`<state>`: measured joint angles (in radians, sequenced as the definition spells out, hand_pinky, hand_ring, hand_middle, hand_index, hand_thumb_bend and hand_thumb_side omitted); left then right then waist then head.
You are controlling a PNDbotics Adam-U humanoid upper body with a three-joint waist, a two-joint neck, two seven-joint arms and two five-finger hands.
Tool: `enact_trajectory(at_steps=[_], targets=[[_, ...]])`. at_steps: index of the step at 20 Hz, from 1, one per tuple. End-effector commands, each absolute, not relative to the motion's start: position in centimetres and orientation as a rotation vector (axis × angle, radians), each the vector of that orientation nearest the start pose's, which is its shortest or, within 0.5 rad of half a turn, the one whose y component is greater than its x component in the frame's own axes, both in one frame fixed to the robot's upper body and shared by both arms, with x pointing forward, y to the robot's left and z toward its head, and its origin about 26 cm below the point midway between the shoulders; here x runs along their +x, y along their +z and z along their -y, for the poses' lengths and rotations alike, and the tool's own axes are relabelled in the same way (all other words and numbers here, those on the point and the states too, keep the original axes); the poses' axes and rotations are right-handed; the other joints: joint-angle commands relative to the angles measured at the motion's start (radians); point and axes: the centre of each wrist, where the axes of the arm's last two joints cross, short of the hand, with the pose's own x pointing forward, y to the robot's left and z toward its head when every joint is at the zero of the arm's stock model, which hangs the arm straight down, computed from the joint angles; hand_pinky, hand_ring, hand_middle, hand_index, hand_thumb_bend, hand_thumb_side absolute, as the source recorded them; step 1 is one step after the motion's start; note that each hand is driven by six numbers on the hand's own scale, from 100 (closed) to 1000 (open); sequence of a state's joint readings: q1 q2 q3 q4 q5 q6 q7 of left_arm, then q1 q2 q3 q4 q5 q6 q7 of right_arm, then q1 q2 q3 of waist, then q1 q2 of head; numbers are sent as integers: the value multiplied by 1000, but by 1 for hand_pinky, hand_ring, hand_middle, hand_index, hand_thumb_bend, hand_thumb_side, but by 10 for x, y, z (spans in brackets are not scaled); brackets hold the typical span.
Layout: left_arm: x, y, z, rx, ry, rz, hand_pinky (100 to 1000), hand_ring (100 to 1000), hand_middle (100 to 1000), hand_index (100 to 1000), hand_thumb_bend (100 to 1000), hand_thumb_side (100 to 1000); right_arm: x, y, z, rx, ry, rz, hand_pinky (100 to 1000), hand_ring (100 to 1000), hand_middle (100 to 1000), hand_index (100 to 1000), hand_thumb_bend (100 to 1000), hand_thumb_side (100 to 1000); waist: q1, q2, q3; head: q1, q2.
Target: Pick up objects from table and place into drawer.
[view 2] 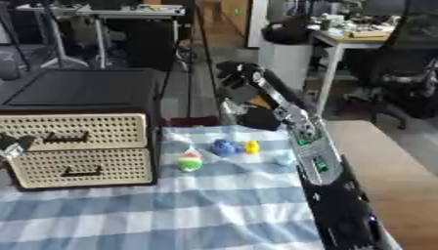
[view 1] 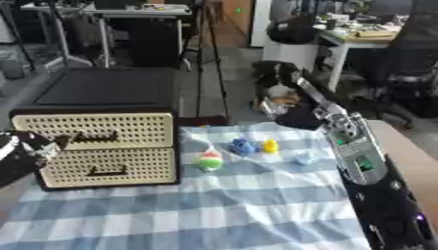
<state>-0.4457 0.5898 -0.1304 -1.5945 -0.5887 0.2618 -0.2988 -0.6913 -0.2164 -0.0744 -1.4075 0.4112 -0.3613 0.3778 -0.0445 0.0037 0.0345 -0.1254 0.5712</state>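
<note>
Two shut drawers (view 1: 96,149) face four small toys (view 1: 244,146) on the cloth (view 1: 256,210).

The left hand (view 1: 26,149) has its fingers (view 1: 47,146) just beside the cream woven-front cabinet's upper drawer (view 1: 94,131); small blue (view 1: 244,146), yellow (view 1: 270,146) and green-and-white (view 1: 209,160) toys lie well right of them on the blue-checked cloth (view 1: 214,215).

Premises present as a robotics laboratory or workshop. A work table (view 1: 402,161) carries a blue-and-white checked cloth (view 1: 214,210) with a small two-drawer cabinet (view 1: 102,146) on it. Beyond it, a bare hard floor (view 1: 214,73), metal-framed benches (view 1: 111,14) on thin legs, a tripod-like stand (view 1: 204,44) and a cluttered desk (view 1: 359,34) loaded with equipment, with a dark office chair (view 2: 402,58) alongside.
</note>
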Motion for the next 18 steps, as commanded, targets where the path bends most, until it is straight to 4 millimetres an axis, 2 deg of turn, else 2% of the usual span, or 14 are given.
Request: enact_trajectory(at_steps=[1,7,12,18], targets=[[341,206,-304,873,-1025,1573,553,571,623,760,419,1000,413,209,257,-327,1023,2253,709,720,726,895,100,455,3,-12,4,0,10],[300,219,-288,796,-997,1739,548,565,619,757,442,1000,402,209,278,-314,988,2284,659,684,705,886,100,453,2,-15,13,9,19],[292,210,-288,695,-1027,1810,567,580,637,768,435,1000,393,207,293,-311,966,2289,622,661,694,885,100,457,1,-18,16,12,22],[290,200,-287,601,-1081,1823,571,581,637,765,426,1000,386,205,299,-297,945,2293,618,652,688,884,100,458,0,-22,16,9,33]])
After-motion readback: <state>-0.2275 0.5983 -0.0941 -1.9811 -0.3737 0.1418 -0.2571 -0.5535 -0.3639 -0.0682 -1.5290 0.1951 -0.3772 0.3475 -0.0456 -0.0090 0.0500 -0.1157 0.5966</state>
